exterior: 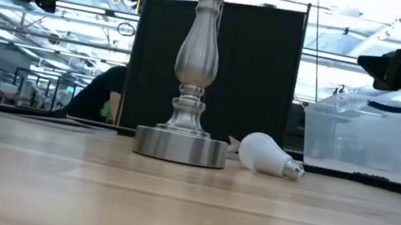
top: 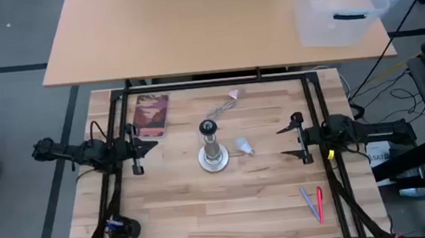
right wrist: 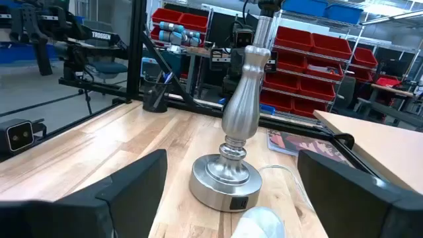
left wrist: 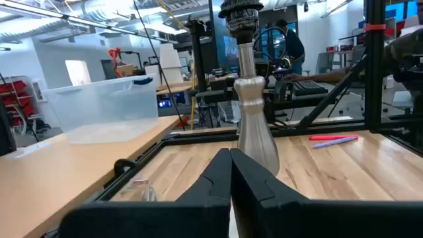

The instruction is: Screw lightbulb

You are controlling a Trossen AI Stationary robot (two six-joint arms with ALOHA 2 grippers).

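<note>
A: From above, where's the lightbulb [top: 243,145]?
B: Frame centre, lying just right of the stand [top: 212,151]. Left gripper [top: 139,147] clenched, empty; right gripper [top: 291,141] released.
A: Low view?
B: Lightbulb [exterior: 266,154] on its side. Likely light, slippery, fragile; take the globe gently.

Overhead looking down, low table-level, wrists facing shared stand [top: 212,151]

Legible text: one item. "TROSSEN", white capitals on a dark arm segment [right wrist: 99,36] in the right wrist view's background; the lettering is small, so probably.
</note>
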